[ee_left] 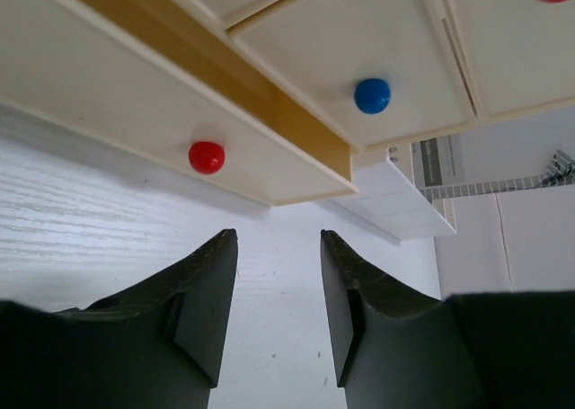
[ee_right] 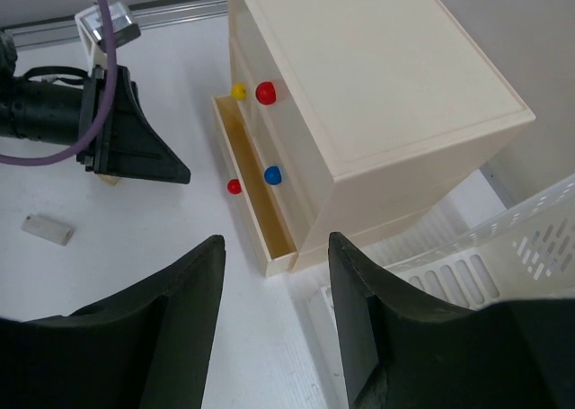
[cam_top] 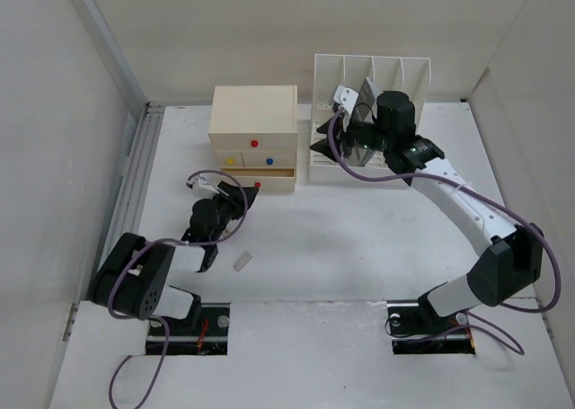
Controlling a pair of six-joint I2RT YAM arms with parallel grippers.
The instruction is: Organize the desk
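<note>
The white desk (cam_top: 359,238) carries a cream drawer box (cam_top: 254,121) whose bottom drawer (cam_top: 260,179) is pulled partly out. My left gripper (cam_top: 241,199) is open and empty, low over the desk just in front of that drawer; the left wrist view shows the gripper (ee_left: 277,236) facing the drawer's red knob (ee_left: 207,156). My right gripper (cam_top: 344,128) is open and empty, raised in front of the white file rack (cam_top: 370,94). In the right wrist view the gripper (ee_right: 275,240) looks down on the drawer box (ee_right: 359,76) and the open drawer (ee_right: 252,189).
A small pale block (cam_top: 243,262) lies on the desk near the left arm; it also shows in the right wrist view (ee_right: 47,230). A grey rail (cam_top: 135,171) runs along the desk's left edge. White walls stand on three sides.
</note>
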